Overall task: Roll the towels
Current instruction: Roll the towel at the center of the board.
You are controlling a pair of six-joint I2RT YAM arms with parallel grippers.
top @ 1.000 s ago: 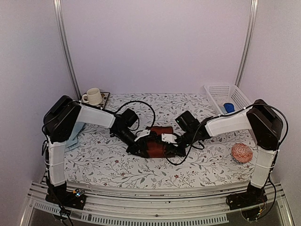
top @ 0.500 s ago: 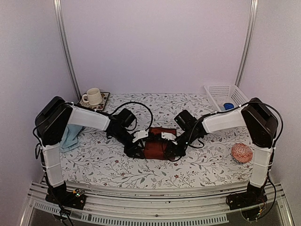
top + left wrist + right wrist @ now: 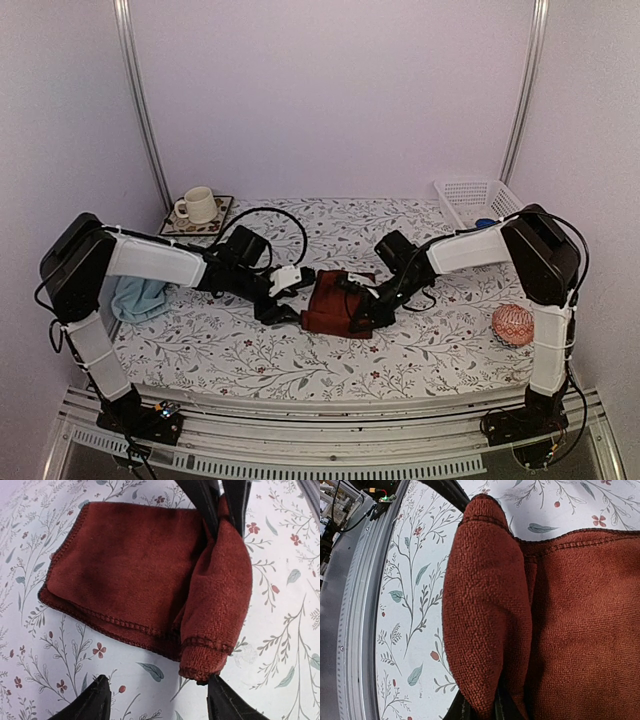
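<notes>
Clearly the right gripper [image 3: 362, 305] is clamped on the maroon towel [image 3: 335, 303], which lies mid-table: its fingers pinch the turned-over edge, probably so that this first fold of the roll cannot spring flat. Just beside the towel's left side the left gripper [image 3: 284, 296] stands with jaws apart, touching nothing, likely placed to take hold next. Only one edge is rolled; the rest lies flat and folded. At the far left the light blue towel [image 3: 140, 297] sits bunched, partly hidden behind the left arm, so its shape is hard to judge; the right wrist view cuts off how deep the fingers bite
</notes>
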